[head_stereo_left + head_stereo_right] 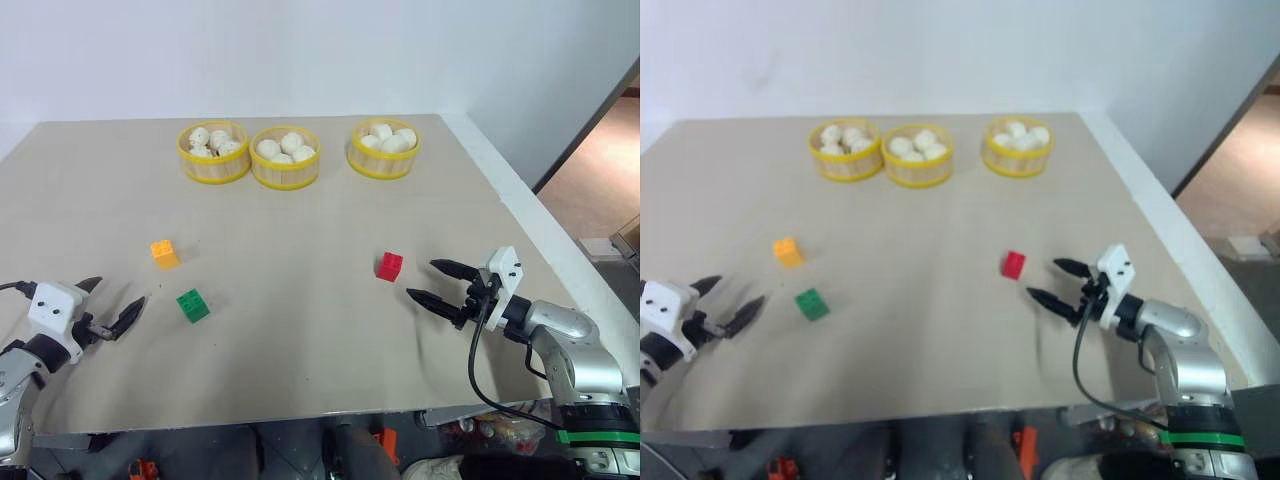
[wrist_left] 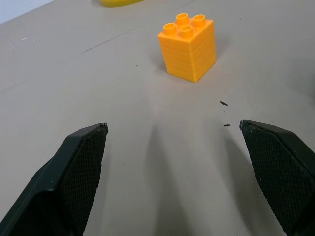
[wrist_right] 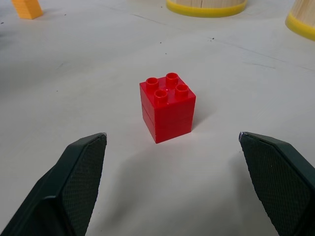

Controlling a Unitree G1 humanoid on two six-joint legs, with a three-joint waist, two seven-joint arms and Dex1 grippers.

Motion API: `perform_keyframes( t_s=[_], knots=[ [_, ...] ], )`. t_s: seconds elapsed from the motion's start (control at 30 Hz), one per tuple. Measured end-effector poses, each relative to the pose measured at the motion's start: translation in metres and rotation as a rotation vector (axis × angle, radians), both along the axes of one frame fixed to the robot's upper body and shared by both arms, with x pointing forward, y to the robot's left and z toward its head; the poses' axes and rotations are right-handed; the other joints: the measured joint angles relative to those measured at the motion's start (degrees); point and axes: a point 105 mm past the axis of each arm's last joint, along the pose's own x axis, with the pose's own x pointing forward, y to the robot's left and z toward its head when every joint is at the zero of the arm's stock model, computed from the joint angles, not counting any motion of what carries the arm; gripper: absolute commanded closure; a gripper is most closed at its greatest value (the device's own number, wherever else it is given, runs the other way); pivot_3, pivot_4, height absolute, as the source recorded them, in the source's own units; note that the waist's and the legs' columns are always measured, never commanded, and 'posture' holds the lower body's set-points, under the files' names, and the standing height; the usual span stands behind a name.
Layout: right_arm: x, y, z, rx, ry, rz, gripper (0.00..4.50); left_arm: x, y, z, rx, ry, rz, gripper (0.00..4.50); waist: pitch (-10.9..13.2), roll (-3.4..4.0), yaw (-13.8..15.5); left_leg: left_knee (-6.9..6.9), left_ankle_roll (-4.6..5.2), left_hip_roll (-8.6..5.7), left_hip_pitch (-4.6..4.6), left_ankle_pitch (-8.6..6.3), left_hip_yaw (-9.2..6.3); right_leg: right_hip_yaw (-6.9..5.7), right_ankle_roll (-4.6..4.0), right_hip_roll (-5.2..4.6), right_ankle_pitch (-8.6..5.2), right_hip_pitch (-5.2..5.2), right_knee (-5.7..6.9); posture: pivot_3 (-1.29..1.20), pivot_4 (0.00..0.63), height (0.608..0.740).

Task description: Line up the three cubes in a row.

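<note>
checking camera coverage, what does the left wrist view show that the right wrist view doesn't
Left wrist view alone: the open left tool facing the orange-yellow studded plastic cube up close. Right wrist view alone: the open right tool facing the red studded plastic cube, with yellow-rimmed round baskets behind. Shared: the beige table and the orange-yellow cube, far off in the right wrist view.

Orange-yellow cube [image 1: 164,253] and green cube [image 1: 193,305] lie near (studs up), red cube [image 1: 390,266] well apart.
</note>
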Motion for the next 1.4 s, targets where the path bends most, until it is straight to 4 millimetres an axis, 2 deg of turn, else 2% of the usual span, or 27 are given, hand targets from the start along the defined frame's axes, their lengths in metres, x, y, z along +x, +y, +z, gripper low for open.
perform_keyframes(
  t_s=[0.07,0.2,0.37,0.67,0.9,1.0,1.03,1.1,1.13,1.2,1.3,1.4],
  knots=[
    [0.0,0.0,0.0,0.0,0.0,0.0,0.0,0.0,-0.001,0.0,-0.016,-0.003,-0.005,0.02,0.0,0.0,0.0,0.0,0.0,0.0,0.0,0.0,0.0,0.0,0.0,0.0,0.0,0.0,0.0,0.0,0.15,0.74],
    [0.006,0.001,0.008,0.012,-0.017,-0.001,0.0,-0.002,-0.013,0.01,-0.181,-0.061,-0.111,0.02,0.0,0.0,0.0,0.04,0.0,0.0,0.0,0.0,0.02,0.01,0.0,0.0,0.03,0.01,0.0,0.0,0.15,0.74],
    [0.007,0.0,0.01,0.076,0.018,-0.01,0.0,-0.007,-0.003,0.019,-0.255,-0.121,-0.11,0.02,0.0,-0.01,0.0,0.02,0.0,0.0,0.0,0.0,0.01,0.0,-0.01,0.02,0.02,0.01,0.0,0.0,0.15,0.74],
    [0.0,-0.006,0.009,0.076,0.049,-0.009,0.0,-0.014,0.017,0.012,-0.325,-0.125,-0.045,0.02,0.0,-0.01,0.0,0.06,0.0,-0.01,0.01,0.0,0.01,0.01,0.0,0.01,0.03,0.04,0.0,0.0,0.15,0.74],
    [-0.003,-0.007,0.01,0.047,0.026,0.005,0.0,-0.016,0.015,0.009,-0.325,-0.107,-0.073,0.02,0.0,-0.02,0.0,0.06,0.0,0.0,0.01,0.0,0.01,0.01,0.0,0.01,0.03,0.04,0.0,0.0,0.15,0.74],
    [-0.002,0.001,0.015,0.009,-0.012,0.053,0.0,-0.018,-0.002,0.023,-0.279,-0.118,-0.175,0.02,0.0,-0.03,0.0,0.06,0.0,0.01,0.01,0.0,0.03,0.03,0.0,0.01,0.03,0.02,0.0,0.0,0.15,0.74],
    [-0.001,0.012,0.022,-0.005,-0.038,0.104,0.0,-0.022,-0.016,0.035,-0.241,-0.109,-0.267,0.02,0.0,-0.06,-0.2,0.06,-0.01,0.08,0.0,0.0,0.04,0.03,-0.03,0.04,0.05,-0.02,0.01,0.0,0.15,0.74],
    [0.001,0.019,0.031,-0.013,-0.066,0.143,0.0,-0.025,-0.03,0.048,-0.213,-0.109,-0.357,0.02,0.0,-0.04,-0.1,0.07,-0.01,0.06,0.03,0.0,0.05,0.04,-0.04,0.02,0.04,-0.01,0.04,0.0,0.15,0.74],
    [0.003,0.027,0.039,-0.025,-0.089,0.192,0.0,-0.029,-0.049,0.061,-0.19,-0.091,-0.463,0.02,0.0,-0.04,-0.1,0.06,-0.01,0.07,0.03,0.0,0.05,0.04,-0.04,0.03,0.04,-0.02,0.04,0.0,0.15,0.74],
    [0.005,0.034,0.044,-0.036,-0.1,0.233,0.0,-0.032,-0.062,0.069,-0.176,-0.075,-0.54,0.02,0.0,0.0,-0.1,0.06,-0.01,0.06,0.06,-0.01,0.05,0.03,-0.06,0.03,0.03,0.01,0.04,0.0,0.15,0.74],
    [0.013,0.043,0.045,-0.073,-0.095,0.298,0.0,-0.042,-0.099,0.066,-0.142,0.038,-0.743,0.02,0.0,0.06,-0.1,0.05,-0.01,0.03,0.06,0.0,0.09,0.08,-0.06,0.03,0.02,0.0,0.04,0.0,0.15,0.74],
    [0.025,0.043,0.036,-0.093,-0.051,0.315,0.0,-0.045,-0.129,0.056,-0.191,0.12,-0.872,0.02,0.0,0.06,0.0,0.06,0.0,0.01,0.01,0.0,0.08,0.09,-0.04,0.06,0.01,-0.01,0.04,0.0,0.15,0.74]
  ],
)
